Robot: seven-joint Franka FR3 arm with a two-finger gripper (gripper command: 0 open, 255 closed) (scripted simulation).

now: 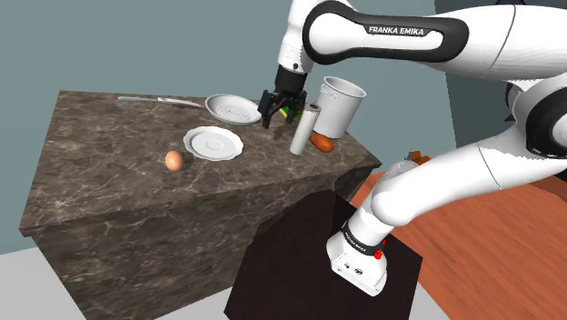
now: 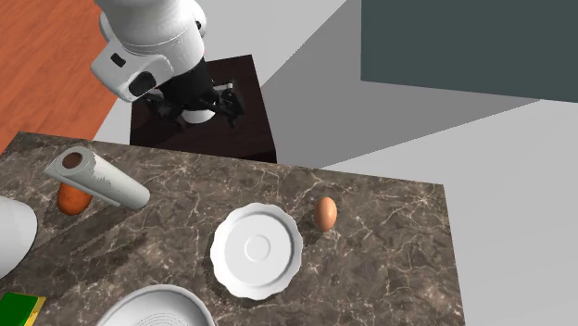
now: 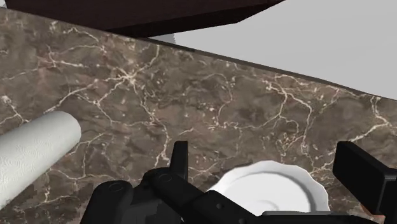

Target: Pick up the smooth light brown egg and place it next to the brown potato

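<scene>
Smooth light-brown egg [image 1: 174, 161] lay past the white scalloped plate [image 1: 214, 143] from my black gripper [image 1: 277, 114], jaws spread, so I needed to centre over it before dropping.

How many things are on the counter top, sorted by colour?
White or pale grey: 5 (plate, paper roll, big cup, pan, knife)
Brown or orange: 2 (egg, potato)
Green and yellow: 1 (sponge)
Total: 8
</scene>
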